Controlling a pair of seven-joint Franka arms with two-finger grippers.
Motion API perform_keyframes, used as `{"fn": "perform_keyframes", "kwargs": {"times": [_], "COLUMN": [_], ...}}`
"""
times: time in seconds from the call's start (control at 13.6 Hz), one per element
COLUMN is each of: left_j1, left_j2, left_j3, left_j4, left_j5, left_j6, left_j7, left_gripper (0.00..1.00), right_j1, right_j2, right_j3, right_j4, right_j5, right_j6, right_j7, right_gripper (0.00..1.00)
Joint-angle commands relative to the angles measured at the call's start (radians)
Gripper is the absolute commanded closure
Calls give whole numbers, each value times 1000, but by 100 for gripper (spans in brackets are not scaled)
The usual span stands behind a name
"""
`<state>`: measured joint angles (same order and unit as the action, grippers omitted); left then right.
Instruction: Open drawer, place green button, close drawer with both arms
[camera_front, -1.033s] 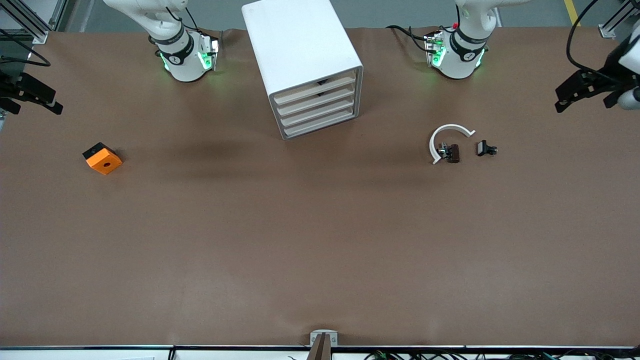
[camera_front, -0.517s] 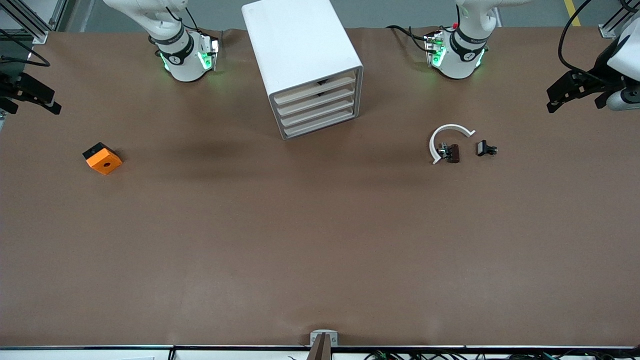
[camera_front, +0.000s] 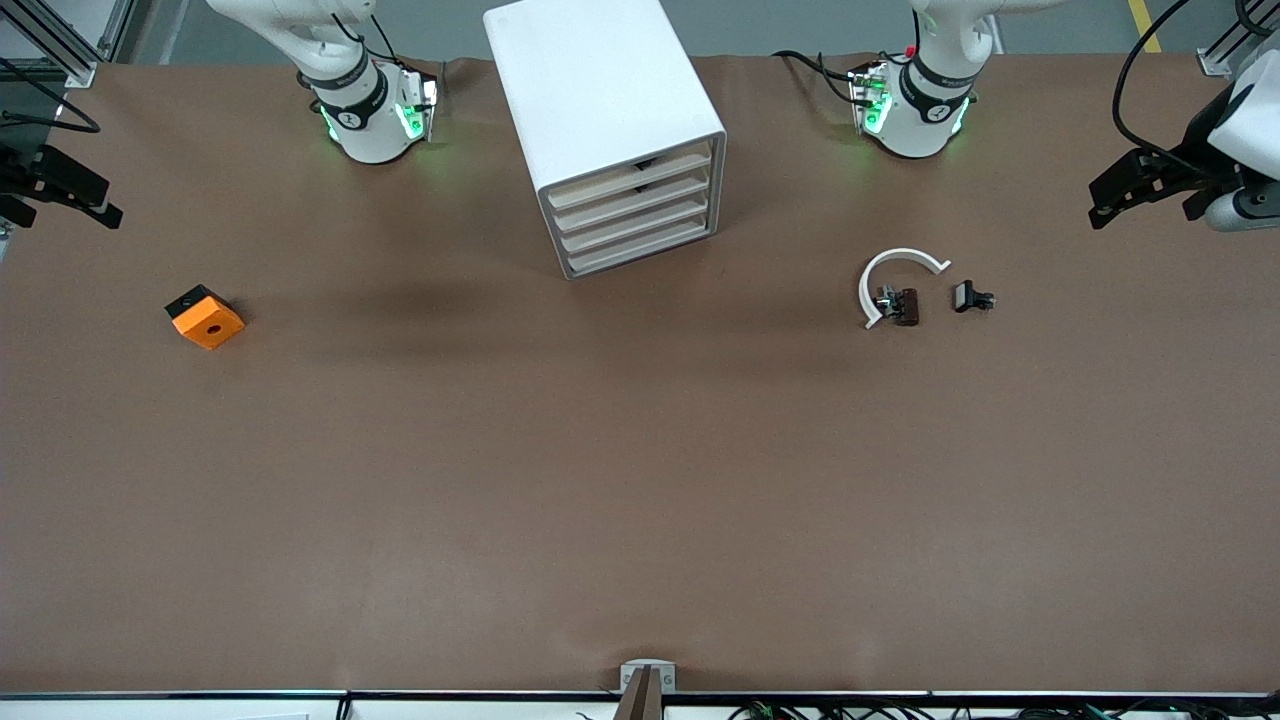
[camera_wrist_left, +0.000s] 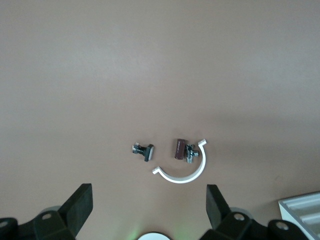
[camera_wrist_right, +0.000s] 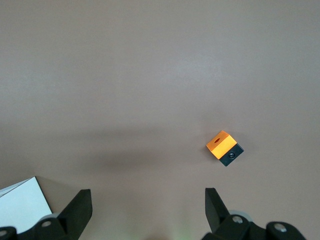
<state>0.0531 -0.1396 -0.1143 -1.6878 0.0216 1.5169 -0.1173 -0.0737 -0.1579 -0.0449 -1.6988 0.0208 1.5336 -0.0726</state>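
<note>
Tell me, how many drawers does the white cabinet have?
4, stacked in the cabinet: the top drawer, the second drawer, the third drawer, and the lowest drawer by the table. All look pushed in.

Drawer (camera_front: 640, 250) lowest in cabinet, shut. Button (camera_front: 886, 300) inside white arc.

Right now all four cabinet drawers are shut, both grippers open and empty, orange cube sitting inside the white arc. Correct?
Not the cube. The front view shows the orange cube alone toward the right arm's end of the table; a small dark part sits inside the white arc. The rest holds.
</note>
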Motion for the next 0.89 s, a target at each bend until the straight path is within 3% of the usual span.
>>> {"fn": "perform_keyframes", "kwargs": {"times": [0.0, 0.81], "left_j1": [8, 8], "left_j2": [3, 32], "left_j3": [10, 13], "left_j4": [17, 69], "left_j5": [-29, -14], "left_j6": [-33, -40], "left_j7": [1, 8], "left_gripper": [0, 0], "right_j1": [5, 5], "right_j2": [-31, -32], "right_j3": [2, 2], "right_j4": [-27, -27], "right_j5": [-12, -12], "right_j6": [11, 7], "right_j7": [1, 1], "right_gripper": [0, 0]}}
